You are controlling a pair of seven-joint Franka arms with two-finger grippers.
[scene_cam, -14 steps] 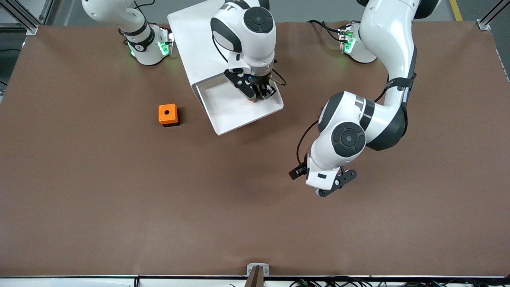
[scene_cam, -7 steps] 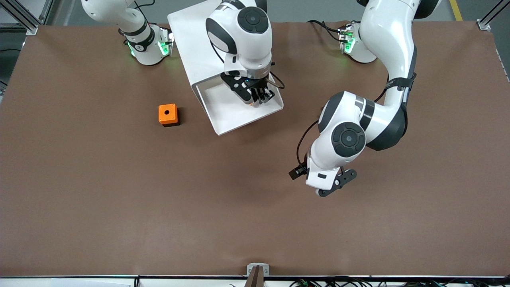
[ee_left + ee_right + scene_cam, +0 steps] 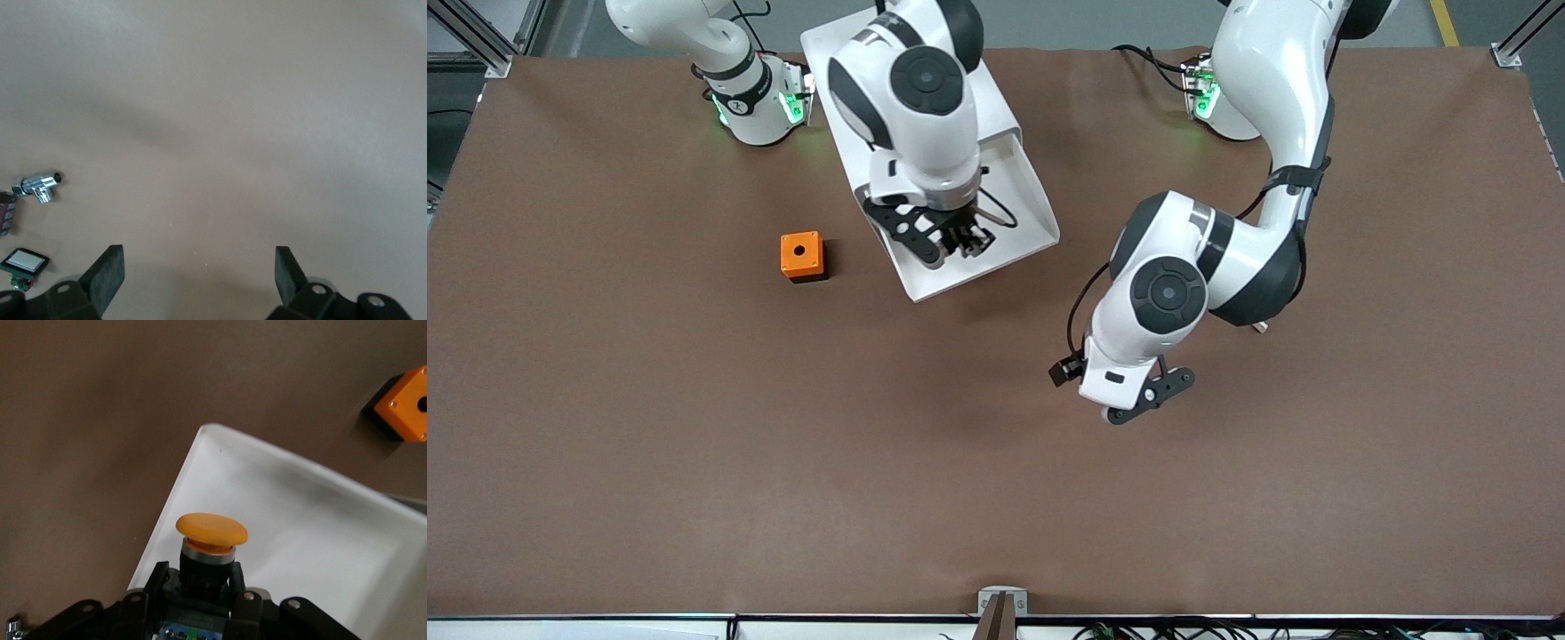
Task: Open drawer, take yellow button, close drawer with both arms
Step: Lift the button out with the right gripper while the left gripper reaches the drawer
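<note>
The whole brown table is taken in from high up by the front view, pointed down at the two arm bases along its top edge, so it's pretty far out. The left wrist view is aimed down past the left gripper at bare table, fairly close. The right wrist view is much tighter: the right gripper and the button are seen over a corner of the drawer. The drawer and the orange cube are shared by the front and right wrist views.
</note>
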